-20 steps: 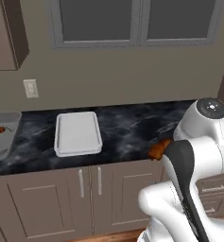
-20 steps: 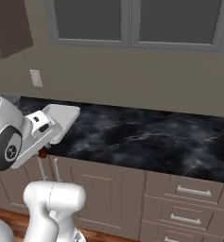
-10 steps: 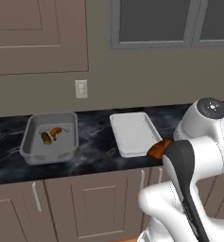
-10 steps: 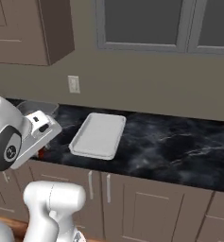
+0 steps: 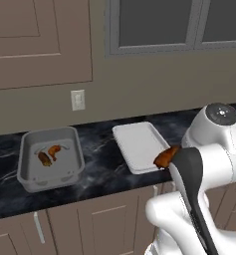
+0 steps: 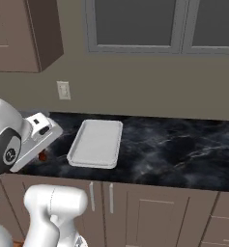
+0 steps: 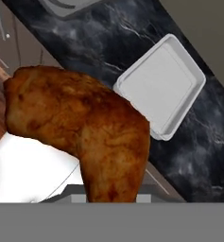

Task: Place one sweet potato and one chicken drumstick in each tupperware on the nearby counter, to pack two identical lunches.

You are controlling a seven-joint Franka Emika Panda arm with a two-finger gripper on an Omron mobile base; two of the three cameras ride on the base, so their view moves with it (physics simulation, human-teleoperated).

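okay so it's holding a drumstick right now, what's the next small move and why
Probably carry the drumstick over the white tray and lower it in. The grey tub already holds two food pieces, while the tray is bare, and the jaws are shut on the drumstick at the counter edge.

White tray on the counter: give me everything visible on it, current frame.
The white tray is a shallow, rounded-corner rectangle of whitish, plastic-looking material with a low raised rim. It lies flat and holds nothing, resting on the black marble counter near its front edge, right of the grey tub and apart from it. The hand view shows the chicken drumstick held in front of it, overlapping one corner, not resting in it.
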